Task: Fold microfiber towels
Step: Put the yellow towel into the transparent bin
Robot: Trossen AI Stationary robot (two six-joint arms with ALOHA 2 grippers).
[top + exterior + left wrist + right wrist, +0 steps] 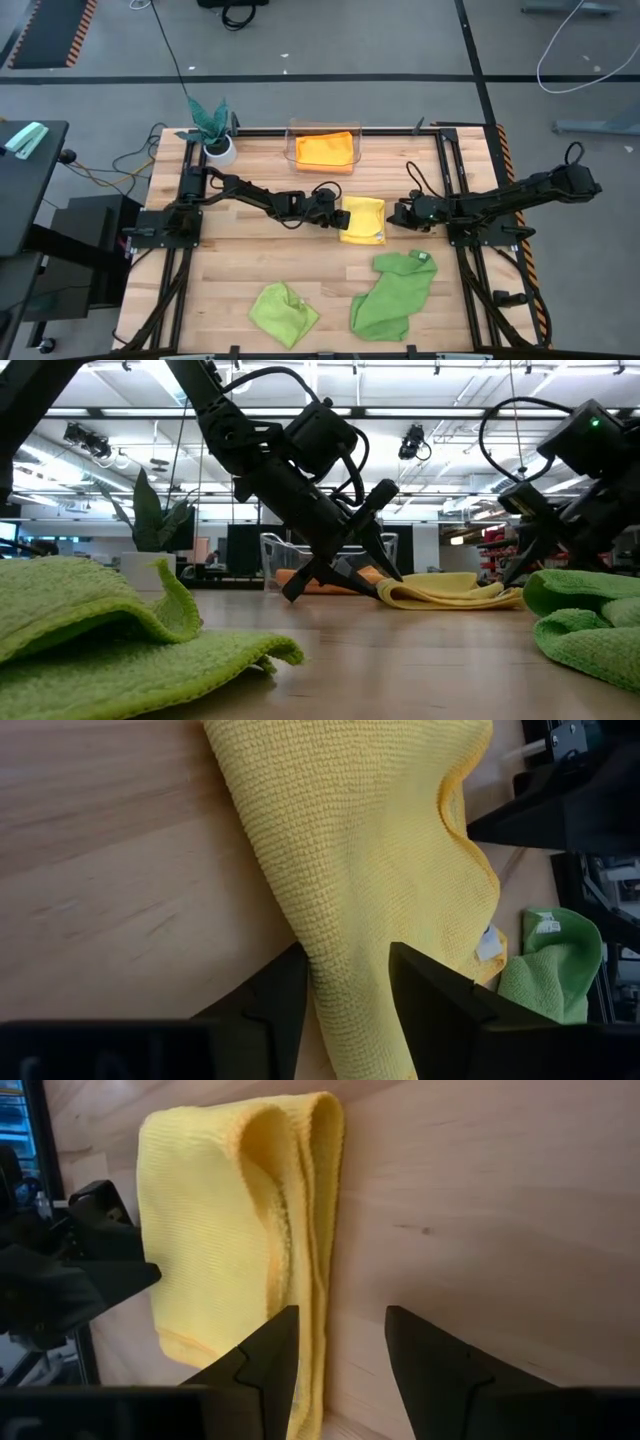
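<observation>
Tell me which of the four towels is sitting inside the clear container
The orange towel, folded in the clear container at the table's far edge. The yellow towel lies mid-table between the grippers; the lime green towel and larger green towel lie crumpled near the front.

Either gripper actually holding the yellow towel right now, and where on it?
Nothing is held. The left gripper is open with the yellow towel's edge lying between its fingers; the right gripper is open beside the opposite, folded edge.
</observation>
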